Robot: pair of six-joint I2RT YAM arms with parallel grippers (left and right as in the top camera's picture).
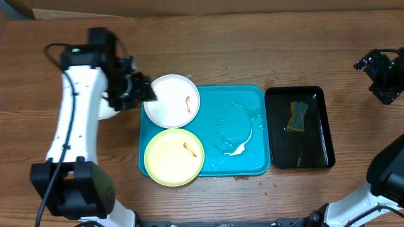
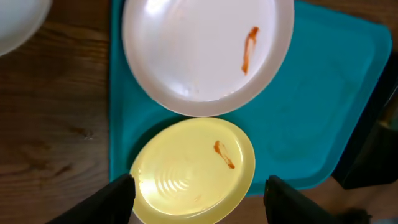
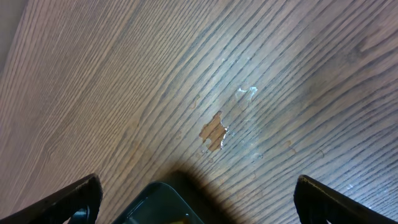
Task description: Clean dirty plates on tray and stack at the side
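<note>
Wood-grain table [image 1: 252, 44], with a chipped, scuffed patch [image 3: 214, 130] in the veneer near the black tray. Directly on it: turquoise tray [image 1: 252, 165] mid-table, black tray [image 1: 319, 151] just beside its right edge, a white plate [image 2: 15, 22] on bare wood left of the turquoise tray, mostly hidden under the left arm in overhead.

A black tray [image 1: 319, 148] holding a yellow-green sponge [image 1: 297, 116] sits on the wooden table [image 1: 252, 50].
</note>
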